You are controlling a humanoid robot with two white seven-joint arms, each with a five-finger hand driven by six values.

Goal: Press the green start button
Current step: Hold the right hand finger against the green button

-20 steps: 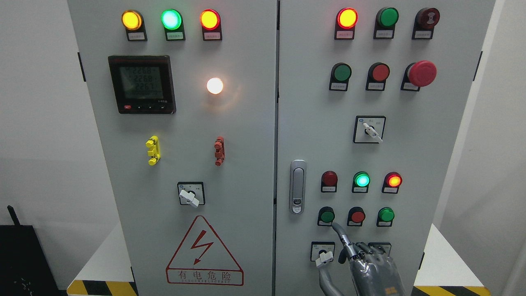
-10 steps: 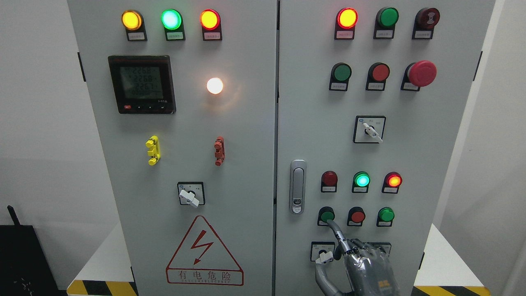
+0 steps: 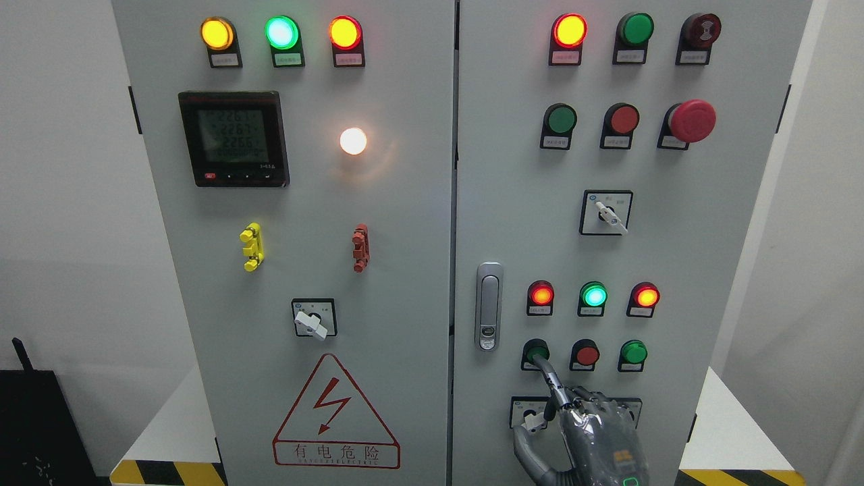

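The right hand [image 3: 597,432] enters from the bottom edge, right of centre, in front of the right-hand door of the grey control cabinet [image 3: 378,223]. Its index finger [image 3: 548,379] is extended upward and to the left; the tip rests on the lower edge of the green start button [image 3: 537,351]. The remaining fingers are curled back against the palm, and the hand grips nothing.

All positions below are given relative to the green start button:
- Directly to its right in the same row stand a red button [image 3: 587,354] and then a second green button [image 3: 634,352].
- Directly above it is a lit red indicator lamp [image 3: 541,294]; to the right of that lamp are a lit green lamp [image 3: 594,295] and another lit red lamp [image 3: 646,296].
- To its left, slightly higher, is the door handle [image 3: 489,306].
- Below it, just beside the finger's base, is a rotary selector switch [image 3: 530,414], partly covered by the hand.
- Well above it, a second selector switch [image 3: 607,212] sits under a row holding a red mushroom-head stop button [image 3: 691,121].
- Far to its left, on the other door, is a triangular electrical warning sign [image 3: 335,415], with a digital meter [image 3: 233,138] high above that sign.

The left arm does not show in the head view.
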